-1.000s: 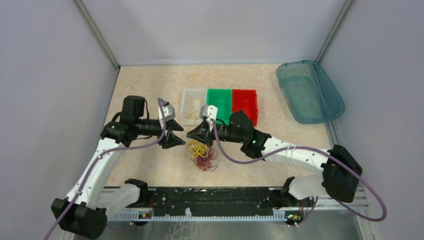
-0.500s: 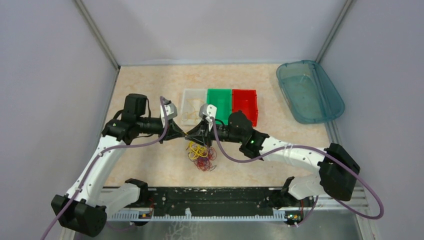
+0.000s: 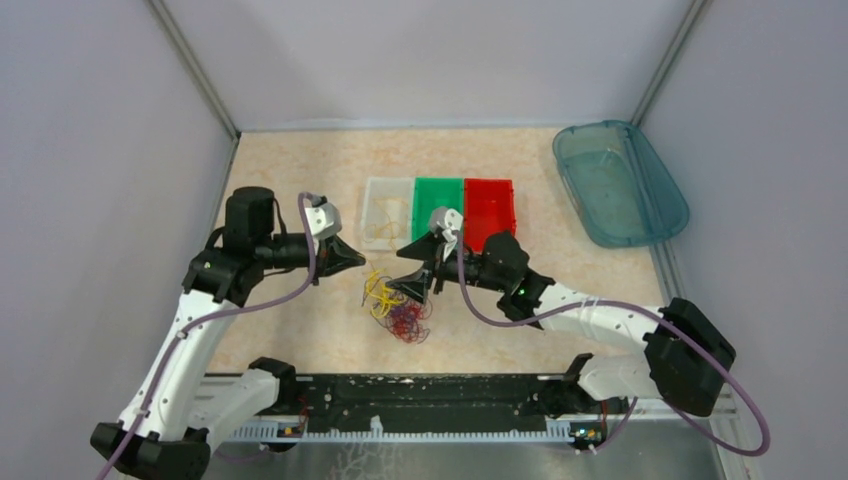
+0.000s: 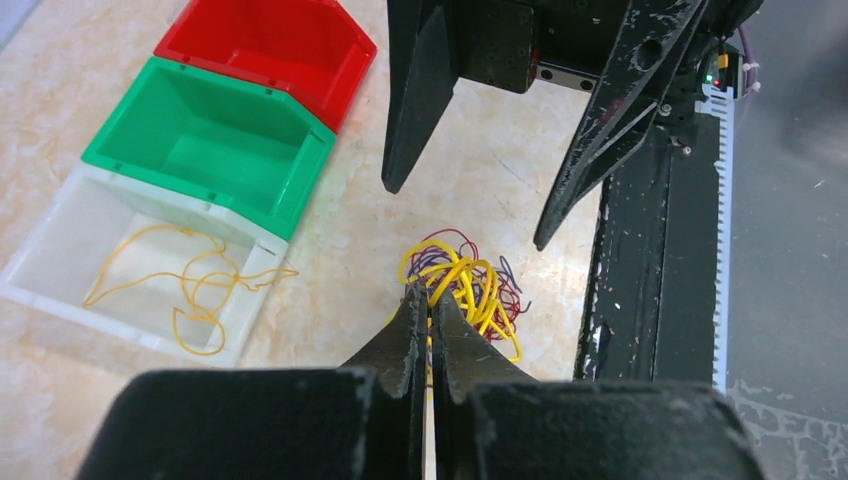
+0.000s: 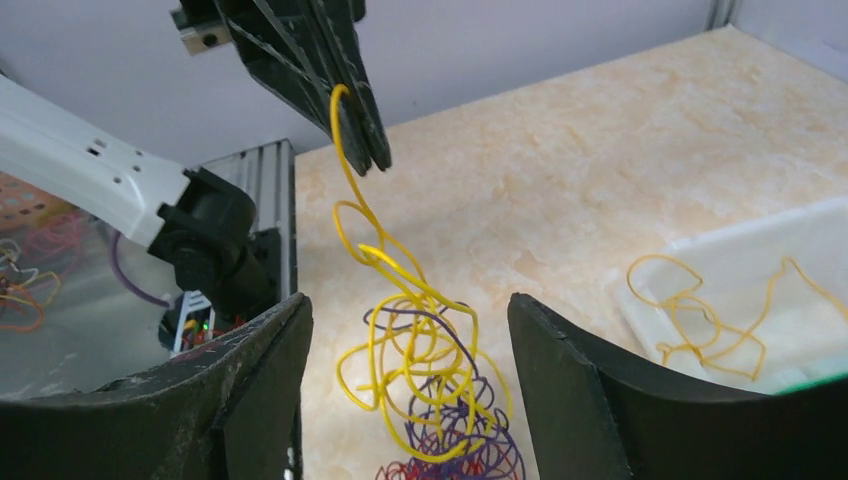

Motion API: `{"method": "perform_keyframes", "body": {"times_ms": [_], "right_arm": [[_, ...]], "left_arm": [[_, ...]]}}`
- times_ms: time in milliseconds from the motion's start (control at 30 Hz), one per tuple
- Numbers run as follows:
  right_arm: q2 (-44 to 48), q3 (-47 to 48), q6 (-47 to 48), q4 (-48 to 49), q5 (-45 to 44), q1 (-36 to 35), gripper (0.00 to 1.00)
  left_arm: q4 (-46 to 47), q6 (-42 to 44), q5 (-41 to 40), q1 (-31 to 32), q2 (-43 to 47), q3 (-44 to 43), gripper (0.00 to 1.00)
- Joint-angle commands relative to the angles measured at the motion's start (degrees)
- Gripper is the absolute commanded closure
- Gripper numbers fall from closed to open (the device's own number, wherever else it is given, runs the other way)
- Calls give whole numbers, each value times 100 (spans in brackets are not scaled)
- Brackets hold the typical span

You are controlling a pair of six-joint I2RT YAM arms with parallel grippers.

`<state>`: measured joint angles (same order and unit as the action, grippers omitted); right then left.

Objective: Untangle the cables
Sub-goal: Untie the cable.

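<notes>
**Q:** Reading from the left, what am I looking at first?

**A:** My left gripper (image 3: 350,258). Its fingers are pressed together on a yellow strand (image 5: 350,190). The strand curls down from the tips into the cables (image 3: 398,308), a small heap of yellow, red and dark purple wire lying on the table (image 3: 300,170) between the two arms.

**Q:** And the other tool?

**A:** My right gripper (image 3: 415,285) sits just to the right of the heap. Its jaws stand wide apart and hold nothing. In its wrist view the tangle lies between the two fingers (image 5: 265,375); whether they touch it, I cannot tell.

**Q:** What lies behind the heap?

**A:** Three small bins side by side, touching. The white bin (image 3: 372,200) on the left holds a loose yellow wire (image 4: 205,280). Next come the green bin (image 3: 437,200) and the red bin (image 3: 490,200).

**Q:** Farthest right?

**A:** A teal tub (image 3: 620,185), set at the far right corner, well apart from the bins.
</notes>
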<state>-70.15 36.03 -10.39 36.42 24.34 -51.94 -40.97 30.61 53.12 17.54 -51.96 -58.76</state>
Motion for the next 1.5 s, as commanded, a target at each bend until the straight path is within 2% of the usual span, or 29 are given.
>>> {"method": "perform_keyframes", "body": {"times_ms": [0, 100, 333, 533, 767, 1033, 1200, 1367, 1467], "right_arm": [[-76, 562, -232, 814, 493, 0, 27], [-445, 981, -419, 1021, 886, -36, 27], [-1424, 1431, -600, 1449, 1125, -284, 28], [-2133, 1575, -1163, 2172, 1231, -457, 36], [-2388, 943, -1404, 2631, 952, -520, 39], [-2878, -104, -1601, 3338, 570, -519, 45], [-3165, -501, -1761, 3662, 333, -519, 56], [-3272, -924, -1809, 3860, 91, -519, 74], [-3335, -1199, -1815, 4029, -256, -519, 88]], "left_arm": [[121, -269, 145, 27, -19, -337, 100], [136, -391, 114, 30, -13, -461, 100], [407, -908, 49, 39, -8, -917, 100], [554, -1251, 29, 48, -65, -1135, 100], [1112, -1729, -181, 55, -125, -1682, 100], [2302, -2137, -1391, 57, -228, -2525, 100], [2491, -1963, -1788, 57, -280, -2882, 100], [2986, -1723, -2276, 57, -248, -3118, 100], [3265, -1539, -2640, 51, -316, -3352, 100]]}}
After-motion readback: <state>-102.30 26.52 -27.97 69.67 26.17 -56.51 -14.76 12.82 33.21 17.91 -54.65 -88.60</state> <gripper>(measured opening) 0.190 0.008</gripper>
